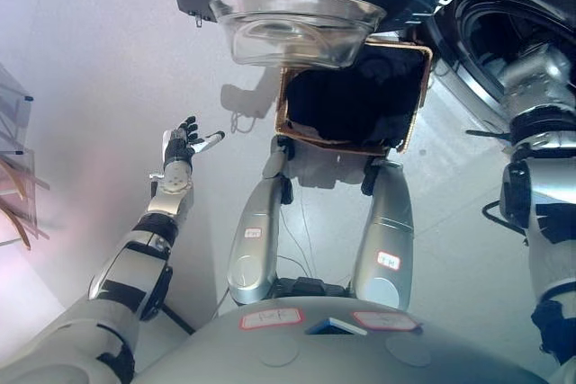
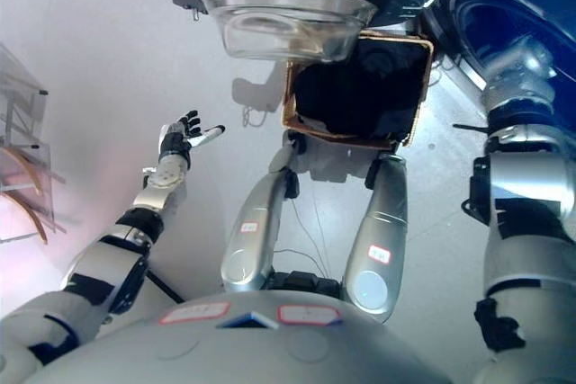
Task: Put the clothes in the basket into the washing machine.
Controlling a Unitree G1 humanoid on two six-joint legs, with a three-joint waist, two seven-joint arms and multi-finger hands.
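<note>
Left hand [image 1: 184,146] fingers spread, holding nothing, above bare floor [image 1: 90,60]. Right hand hidden inside washing machine [image 1: 504,51] drum; finger state cannot be told. Basket [image 1: 416,96] on floor beside open door [image 1: 297,6], dark clothes [image 1: 351,101] inside. No legible writing.

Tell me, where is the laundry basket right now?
The basket sits on the floor at the upper middle of both eye views, under the open washing machine door, with dark clothes inside.
</note>
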